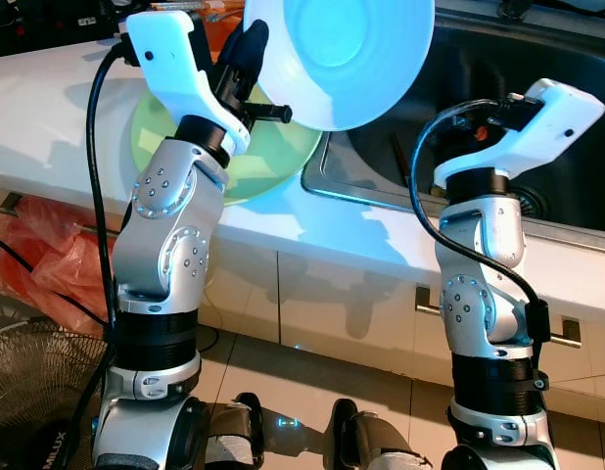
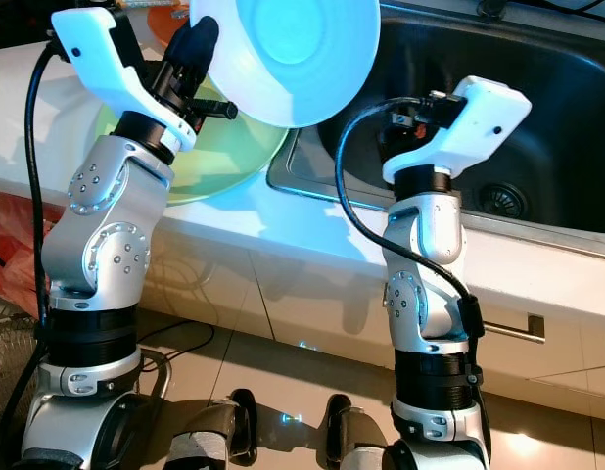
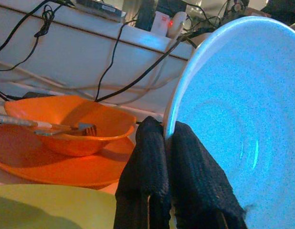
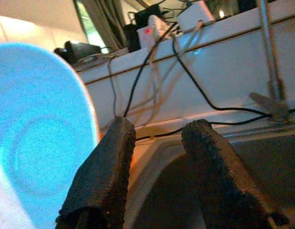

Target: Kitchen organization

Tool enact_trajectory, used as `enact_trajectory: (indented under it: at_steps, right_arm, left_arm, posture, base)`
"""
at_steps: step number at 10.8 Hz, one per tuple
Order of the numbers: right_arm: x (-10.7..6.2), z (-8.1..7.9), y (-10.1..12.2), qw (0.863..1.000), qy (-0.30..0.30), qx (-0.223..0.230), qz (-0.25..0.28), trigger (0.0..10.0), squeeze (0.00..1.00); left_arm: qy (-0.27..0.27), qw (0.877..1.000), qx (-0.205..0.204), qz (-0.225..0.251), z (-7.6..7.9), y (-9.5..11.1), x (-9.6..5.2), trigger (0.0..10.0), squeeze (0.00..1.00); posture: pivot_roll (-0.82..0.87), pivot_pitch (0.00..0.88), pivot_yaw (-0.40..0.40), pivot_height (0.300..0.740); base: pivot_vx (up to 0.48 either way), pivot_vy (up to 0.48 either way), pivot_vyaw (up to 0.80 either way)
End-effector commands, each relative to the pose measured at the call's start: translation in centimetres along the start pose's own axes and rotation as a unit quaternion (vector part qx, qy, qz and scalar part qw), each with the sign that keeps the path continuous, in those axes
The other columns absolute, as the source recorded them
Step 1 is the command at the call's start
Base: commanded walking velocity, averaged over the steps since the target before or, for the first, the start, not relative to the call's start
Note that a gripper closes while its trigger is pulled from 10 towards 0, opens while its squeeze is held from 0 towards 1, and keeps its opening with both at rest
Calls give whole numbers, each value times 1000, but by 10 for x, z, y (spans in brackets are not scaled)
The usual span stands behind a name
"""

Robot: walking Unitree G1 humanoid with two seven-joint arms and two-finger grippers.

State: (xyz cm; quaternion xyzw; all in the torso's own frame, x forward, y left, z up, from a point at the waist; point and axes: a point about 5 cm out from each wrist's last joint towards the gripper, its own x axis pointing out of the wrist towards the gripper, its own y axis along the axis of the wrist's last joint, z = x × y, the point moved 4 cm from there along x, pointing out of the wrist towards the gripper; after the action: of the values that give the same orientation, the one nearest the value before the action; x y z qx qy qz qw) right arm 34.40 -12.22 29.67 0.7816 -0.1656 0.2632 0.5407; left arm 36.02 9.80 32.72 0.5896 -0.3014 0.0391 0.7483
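My left gripper [image 1: 246,61] is shut on the rim of a light blue plate [image 1: 342,54], holding it tilted on edge above the counter beside the dark sink [image 1: 537,127]. In the left wrist view the fingers [image 3: 152,162] pinch the blue plate [image 3: 243,119] at its edge. A green plate [image 1: 263,162] lies on the white counter [image 1: 48,117] under the left arm. My right gripper [image 4: 157,143] is open over the sink with nothing between its fingers [image 4: 109,162]; the blue plate [image 4: 37,133] shows beside it.
An orange bowl [image 3: 66,121] holding a fork [image 3: 66,128] rests on an orange plate [image 3: 52,164] on the counter behind the green plate [image 3: 47,207]. Cables [image 3: 114,62] run along the back wall. A red bag hangs from the cabinet handle and a fan [image 1: 33,392] stands on the floor at left.
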Motion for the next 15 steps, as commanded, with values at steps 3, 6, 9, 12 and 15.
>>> enact_trajectory:
  at_steps: [3, 6, 9, 12, 15]
  right_arm:
    - [-4, -11, 6, 999, 33, 26, 2, 10000, 0]
    - [-8, -25, 2, 996, 73, 47, -11, 10000, 0]
    - [-10, -27, -4, 995, 78, 52, -23, 10000, 0]
    - [-12, -28, -7, 995, 80, 52, -29, 10000, 0]
    - [-13, -27, -9, 995, 77, 52, -32, 10000, 0]
  left_arm:
    - [-9, 1000, 1, 28, 6, 12, 7, 10000, 0]
    - [-9, 1000, 8, 27, 3, 12, 9, 10000, 0]
    - [-29, 999, -6, 26, 11, 11, 9, 10000, 0]
    - [-36, 999, -24, 31, 14, 12, 8, 10000, 0]
    - [-55, 997, -40, 28, 19, 10, 6, 10000, 0]
  posture:
    - [93, 256, -5, 740]
    - [97, 256, -5, 740]
    - [99, 257, -7, 740]
    - [99, 257, -7, 740]
    - [99, 257, -7, 740]
  base:
    - [0, 0, 0]
    - [0, 0, 0]
    - [0, 0, 0]
    - [0, 0, 0]
    - [0, 0, 0]
